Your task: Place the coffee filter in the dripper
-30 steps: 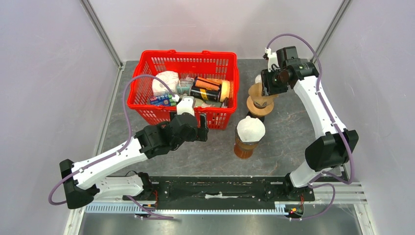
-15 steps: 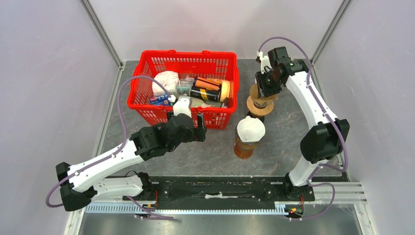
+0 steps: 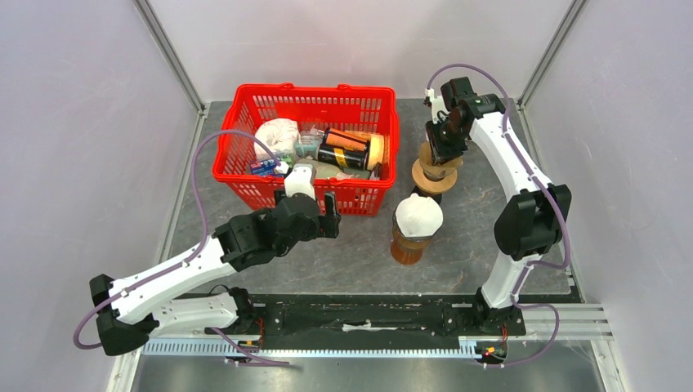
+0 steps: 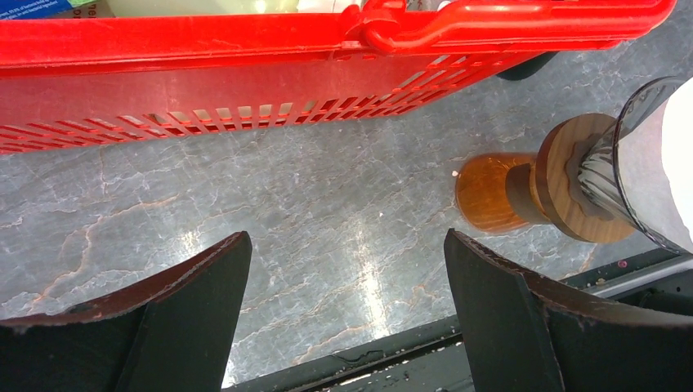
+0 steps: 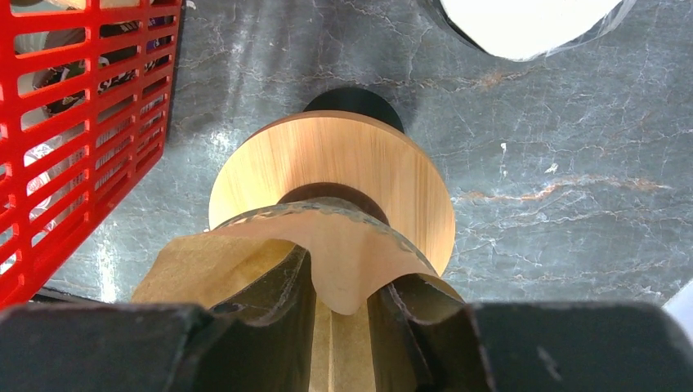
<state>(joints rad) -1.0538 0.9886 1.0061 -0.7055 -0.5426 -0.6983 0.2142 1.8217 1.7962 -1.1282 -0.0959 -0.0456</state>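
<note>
Step in hand, prob.: the placing; filter already in the mouth of the far dripper. L to R: left gripper hangs over bare bench by the near wall of the red basket, jaws wide apart, holding nothing. Mid-bench, glass dripper sits on amber server; sth white shows in its mouth. Toward the far right corner, right gripper has jaws narrow, pinching a fold of the brown coffee filter just above a wooden disc. Next move needs a straight lift w/o tearing or dropping the paper, then a carry toward the near edge, cone centred over the dripper mouth before release.
</note>
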